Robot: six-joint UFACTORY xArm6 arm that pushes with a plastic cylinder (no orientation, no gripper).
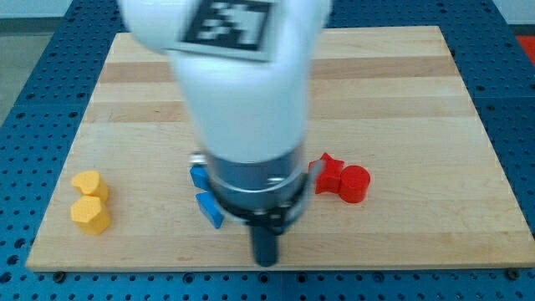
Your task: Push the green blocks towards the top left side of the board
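Note:
No green block shows in the camera view; the white arm (242, 92) covers the board's middle and may hide them. My tip (266, 261) is at the view's bottom centre, near the board's lower edge. It lies right of and below two blue blocks (205, 196) and left of and below the red blocks (343, 180).
A red star-like block (328, 174) touches a red cylinder (355, 184) right of the arm. Two yellow blocks (89, 201) sit together at the lower left. The wooden board (401, 92) rests on a blue perforated table (25, 109).

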